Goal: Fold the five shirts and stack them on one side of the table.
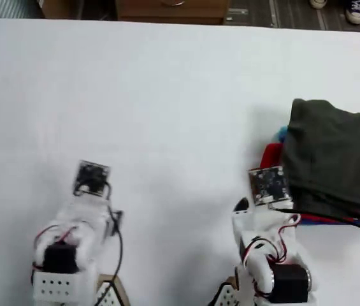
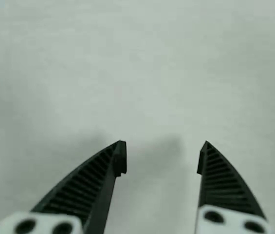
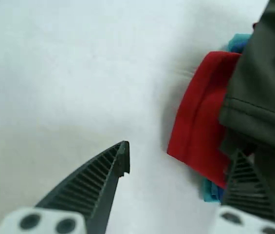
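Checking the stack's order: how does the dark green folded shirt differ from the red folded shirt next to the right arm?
The dark green folded shirt lies on top, its broad face showing; the red folded shirt sits beneath it, with just a rounded edge poking out. Both are cloth in one pile on the white table.

Stack of shirts (image 1: 332,159) blocks right side, just beside right gripper (image 3: 180,152); bare table (image 1: 167,95) spreads wide left and centre.

Bright even light, soft faint shadows
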Controlling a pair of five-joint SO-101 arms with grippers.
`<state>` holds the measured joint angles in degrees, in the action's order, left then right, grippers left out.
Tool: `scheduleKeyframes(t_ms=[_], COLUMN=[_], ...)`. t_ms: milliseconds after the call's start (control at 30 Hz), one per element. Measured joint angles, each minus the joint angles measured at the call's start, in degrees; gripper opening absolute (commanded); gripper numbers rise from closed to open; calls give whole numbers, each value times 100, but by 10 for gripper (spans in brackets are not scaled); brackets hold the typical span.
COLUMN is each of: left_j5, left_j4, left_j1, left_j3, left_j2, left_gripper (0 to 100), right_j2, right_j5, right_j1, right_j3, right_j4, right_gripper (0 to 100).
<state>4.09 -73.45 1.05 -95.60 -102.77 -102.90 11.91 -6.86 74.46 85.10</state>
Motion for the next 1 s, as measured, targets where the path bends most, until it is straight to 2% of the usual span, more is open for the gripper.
scheduleKeyframes(t_ms=[67, 167, 333, 433, 533, 733, 1000], left_j5=[-413, -589, -633, -404, -255, -114, -114], left_j4=[0, 0, 0, 0, 0, 0, 0], left_j1=[-431, -352, 501, 941, 1108, 1108, 1108], left_j3=[0, 0, 0, 0, 0, 0, 0], left_j2=[-9, -18, -18, -18, -18, -26, -26], left_gripper=[256, 256, 256, 256, 256, 256, 258], right_j2=[0, 0, 0, 26, 44, 44, 44], right_j5=[0, 0, 0, 0, 0, -316, -343], right_j1=[-202, -308, -325, -325, 0, 1248, 1538], right_j3=[44, 273, 1389, 2127, 2180, 2198, 2198], right_j4=[-9, -158, -791, -1073, -1160, -1213, -1213], right_gripper=[318, 321, 320, 320, 319, 319, 319])
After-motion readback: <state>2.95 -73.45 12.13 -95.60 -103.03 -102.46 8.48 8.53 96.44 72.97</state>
